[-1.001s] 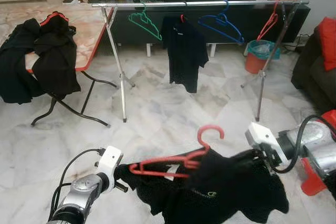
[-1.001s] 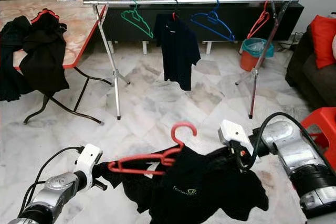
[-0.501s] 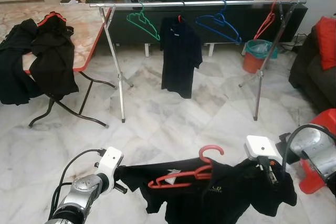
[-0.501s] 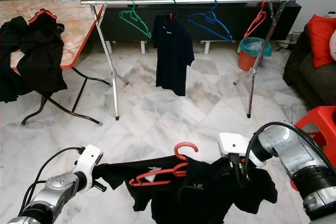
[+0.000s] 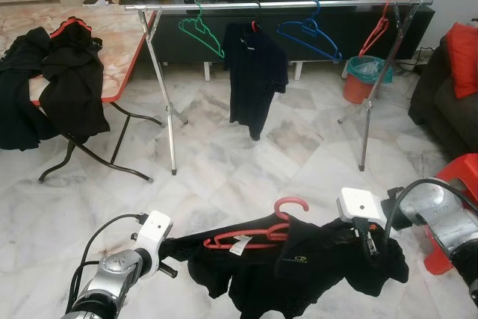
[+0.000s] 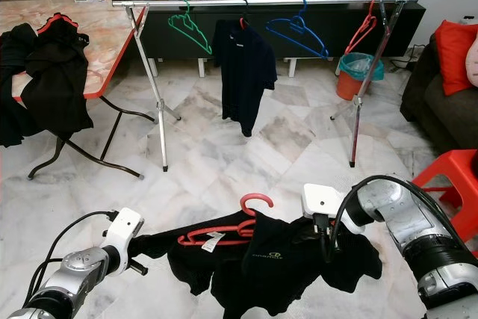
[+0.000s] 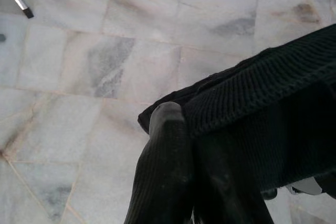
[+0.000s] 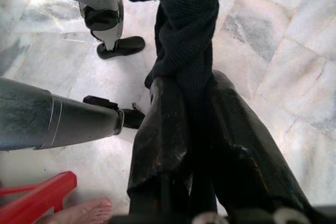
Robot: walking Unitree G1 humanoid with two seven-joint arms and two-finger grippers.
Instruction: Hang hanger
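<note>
Both grippers, left gripper (image 5: 173, 248) and right gripper (image 5: 367, 240), are pinching the black shirt (image 5: 299, 270) on the red hanger (image 5: 254, 233), stretched crosswise low before the far clothes rail (image 5: 276, 5).

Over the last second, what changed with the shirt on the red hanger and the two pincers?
The red hanger came down and levelled out, its hook now lower in view, as the black shirt sagged between the arms. The right pincer and left pincer stayed shut on opposite edges of the shirt. The rack, with its hung shirt and empty hangers, kept its arrangement; its small shift in view matches camera motion.
</note>
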